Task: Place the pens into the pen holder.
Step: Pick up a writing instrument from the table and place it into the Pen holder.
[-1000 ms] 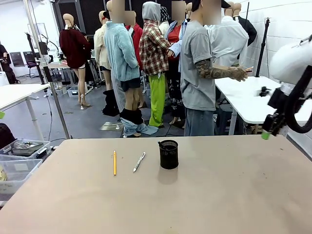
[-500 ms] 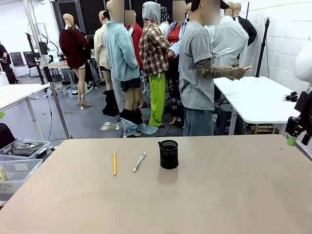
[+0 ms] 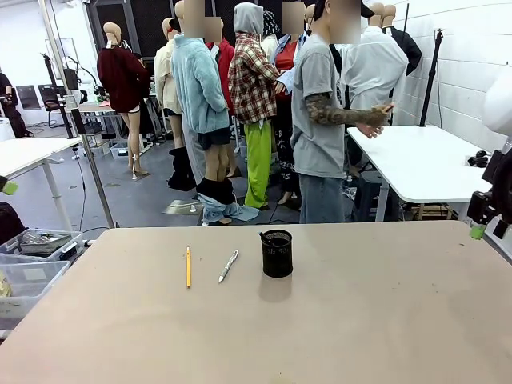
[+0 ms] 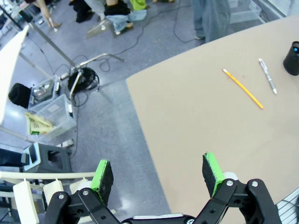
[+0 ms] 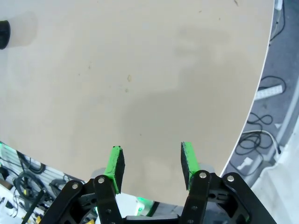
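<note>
The right claw has pulled back to the right edge of the bench. It and the left claw both gape wide, empty. Pencil and pen lie apart, left of the upright pen holder, probably easy to pinch singly.

Tan table; clear bins (floor, left)

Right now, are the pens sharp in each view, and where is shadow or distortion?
Front view: pencil, pen and holder are sharp; the holder throws a soft shadow toward the camera. Left wrist view: both writing tools small but clear. Right wrist view: faint shadow patches on the table, its edge bowed by the wide angle.
</note>
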`<state>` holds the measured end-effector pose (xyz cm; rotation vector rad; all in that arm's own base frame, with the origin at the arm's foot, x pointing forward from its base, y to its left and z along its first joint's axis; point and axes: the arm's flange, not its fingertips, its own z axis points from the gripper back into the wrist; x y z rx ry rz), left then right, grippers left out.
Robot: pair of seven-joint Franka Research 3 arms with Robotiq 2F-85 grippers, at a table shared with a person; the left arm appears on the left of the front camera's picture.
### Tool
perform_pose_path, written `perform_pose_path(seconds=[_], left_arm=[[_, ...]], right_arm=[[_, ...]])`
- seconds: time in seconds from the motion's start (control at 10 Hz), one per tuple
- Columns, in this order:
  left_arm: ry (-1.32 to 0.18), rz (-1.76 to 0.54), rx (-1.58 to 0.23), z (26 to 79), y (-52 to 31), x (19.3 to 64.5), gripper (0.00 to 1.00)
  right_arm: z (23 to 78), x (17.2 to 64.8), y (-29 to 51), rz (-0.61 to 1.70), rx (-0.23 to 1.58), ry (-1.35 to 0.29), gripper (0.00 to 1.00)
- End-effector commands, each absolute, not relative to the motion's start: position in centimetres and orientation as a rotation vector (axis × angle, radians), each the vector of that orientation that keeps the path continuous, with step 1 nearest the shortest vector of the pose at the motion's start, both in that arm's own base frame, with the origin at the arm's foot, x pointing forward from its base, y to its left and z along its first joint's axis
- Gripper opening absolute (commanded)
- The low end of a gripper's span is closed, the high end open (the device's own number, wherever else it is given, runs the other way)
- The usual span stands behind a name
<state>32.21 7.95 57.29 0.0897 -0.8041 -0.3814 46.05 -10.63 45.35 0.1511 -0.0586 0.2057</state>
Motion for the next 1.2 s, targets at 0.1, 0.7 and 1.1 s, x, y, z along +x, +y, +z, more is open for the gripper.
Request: perform_pose_path(seconds=[0.1,0.7,1.1], left_arm=[[-0.622,-0.3,0.042,56.4,-0.5,37.3,1.0],[-0.327,-0.032,-0.016,47.1,-12.7,44.0,1.0],[-0.329,-0.066,-0.014,45.9,-12.5,44.0,1.0]], right_arm=[[45.4,46.2,-10.6,0.206,0.143,-0.062,0.62],[45.4,46.2,-10.6,0.206,0.143,-0.062,0.62],[45.4,46.2,-10.6,0.206,0.143,-0.062,0.62]])
